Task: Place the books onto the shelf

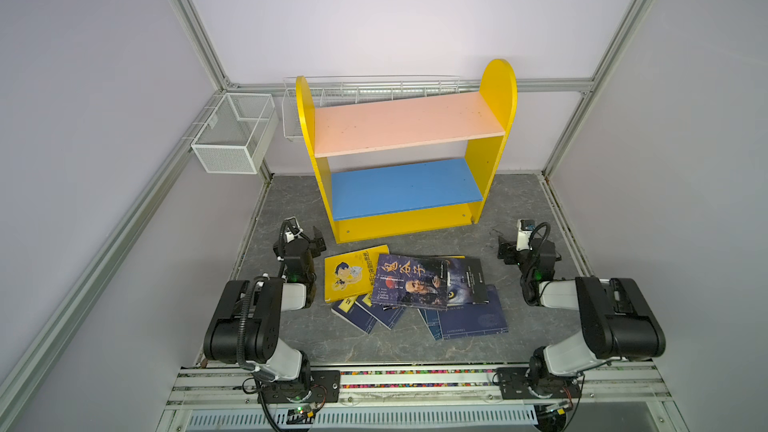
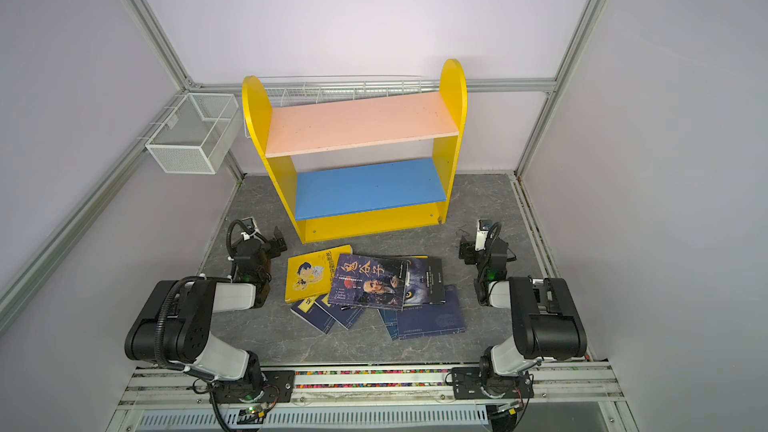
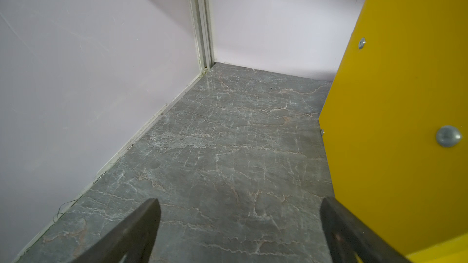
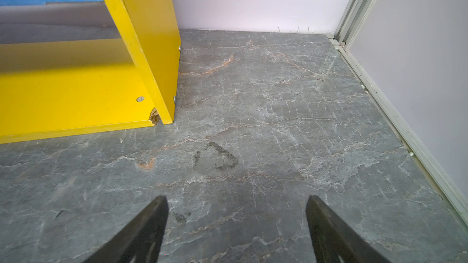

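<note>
Several books (image 1: 409, 286) (image 2: 372, 284) lie in a loose overlapping pile on the grey floor in front of the shelf (image 1: 496, 89) (image 2: 453, 85). A yellow cartoon cover (image 1: 349, 278) lies at the left, a dark portrait cover on top, and navy ones (image 1: 469, 317) beneath. Both shelf boards, pink and blue, are bare. My left gripper (image 1: 316, 242) (image 2: 279, 241) (image 3: 239, 199) hangs open left of the pile, by the shelf's yellow panel (image 3: 392, 97). To the right of the pile my right gripper (image 1: 505, 253) (image 2: 465, 251) (image 4: 237, 197) is open, near the shelf's foot (image 4: 76, 84). Neither holds anything.
A white mesh basket (image 1: 232, 135) (image 2: 191, 135) hangs on the left wall frame. A long wire basket (image 1: 374, 87) runs behind the shelf. Walls and aluminium posts close in the floor on three sides. The arms' bases sit on a rail (image 1: 415, 380) at the front.
</note>
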You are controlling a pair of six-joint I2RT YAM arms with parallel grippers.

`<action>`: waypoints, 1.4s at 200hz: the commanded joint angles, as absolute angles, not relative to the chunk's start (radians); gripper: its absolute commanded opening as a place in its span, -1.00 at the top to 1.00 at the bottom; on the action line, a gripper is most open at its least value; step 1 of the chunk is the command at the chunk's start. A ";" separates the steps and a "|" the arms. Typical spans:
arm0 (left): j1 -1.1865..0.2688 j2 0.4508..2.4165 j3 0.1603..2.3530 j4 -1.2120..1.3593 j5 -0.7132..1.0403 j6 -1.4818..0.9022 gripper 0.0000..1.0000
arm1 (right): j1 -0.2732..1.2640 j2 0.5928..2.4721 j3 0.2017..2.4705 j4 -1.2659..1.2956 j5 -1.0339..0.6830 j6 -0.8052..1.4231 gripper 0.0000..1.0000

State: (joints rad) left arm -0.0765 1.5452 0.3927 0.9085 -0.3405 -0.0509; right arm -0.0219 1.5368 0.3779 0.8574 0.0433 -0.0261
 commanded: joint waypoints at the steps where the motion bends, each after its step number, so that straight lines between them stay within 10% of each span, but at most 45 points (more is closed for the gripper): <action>1: -0.069 1.557 0.382 0.931 -0.342 -0.044 -0.97 | -0.019 1.533 0.388 0.862 0.031 -0.031 -0.76; 105: -0.079 1.511 0.416 0.839 -0.350 -0.034 -0.97 | -0.024 1.437 0.453 0.677 -0.019 -0.044 -0.83; 169: -0.195 1.176 0.555 0.206 -0.890 -0.430 -0.98 | 0.081 1.215 0.655 -0.004 0.388 0.359 -0.84; 225: -0.441 0.916 0.599 -0.358 -0.777 -0.828 -0.98 | 0.328 0.929 0.675 -0.336 0.142 0.444 -0.84; 280: -0.682 0.985 0.630 -0.273 -0.278 -0.653 -0.98 | 0.596 1.156 0.902 -0.461 -0.062 0.480 -0.85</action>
